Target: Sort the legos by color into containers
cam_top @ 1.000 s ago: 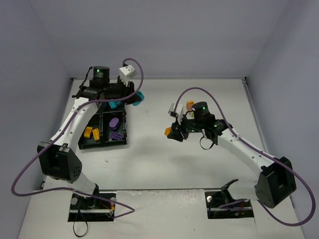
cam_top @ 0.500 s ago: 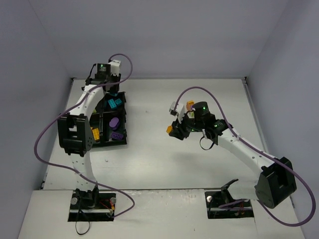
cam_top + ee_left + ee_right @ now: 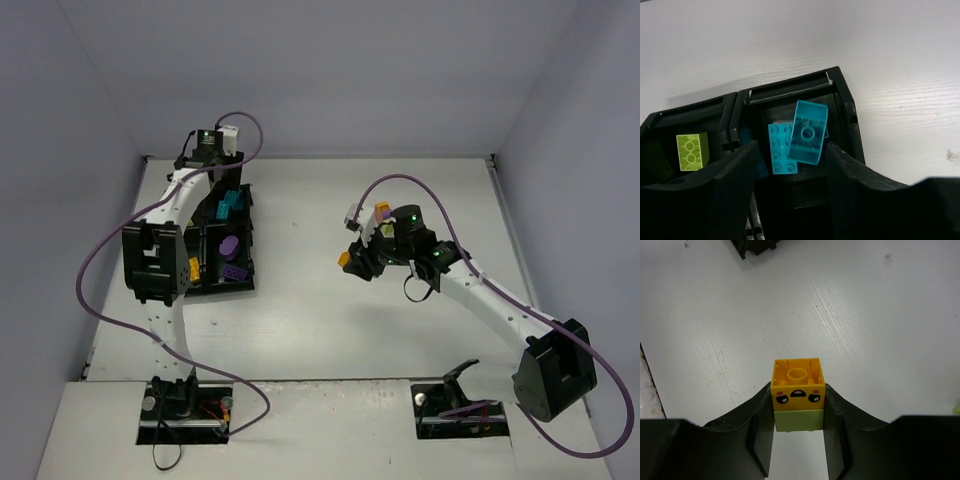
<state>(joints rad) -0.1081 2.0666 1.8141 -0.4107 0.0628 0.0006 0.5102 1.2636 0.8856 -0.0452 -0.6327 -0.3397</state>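
**Markings.** The only printed marking is on the orange square plastic brick [image 3: 797, 382]. One side carries a face with two eyes, a small mouth and pink cheeks.

**Left arm.** In the top view the arm rises from its base toward 12 o'clock. Its elbow block stands over the 7 o'clock part of the black plastic four-compartment tray [image 3: 250, 250]. The forearm runs on to the tray's far edge, where the wrist folds downward. The left gripper [image 3: 792, 150] hangs over the tray's 1 o'clock compartment. Its fingers are spread apart with nothing between them.

Below it two pieces lie in that compartment. A cyan curved-top plastic brick [image 3: 809, 132] rests tilted on a cyan flat studded plastic brick [image 3: 779, 152]. In the left wrist view, a yellow-green two-stud plastic brick [image 3: 691, 151] lies in the compartment at 9 o'clock of them.

**Right arm.** The arm stretches from its base toward 10 o'clock, with the wrist near the table's centre. The right gripper [image 3: 797, 405] points toward 9 o'clock over the bare white table [image 3: 865, 315]. Its fingers are closed against both sides of the orange brick. That brick is joined to a pale yellow-green plastic block [image 3: 797, 420], which is also between the fingers.

**Other tray contents.** The 5 o'clock compartment holds a purple oval plastic piece [image 3: 229, 245] and a purple rectangular plastic brick [image 3: 233, 272]. A small orange plastic brick [image 3: 193, 268] lies in the 7 o'clock compartment.
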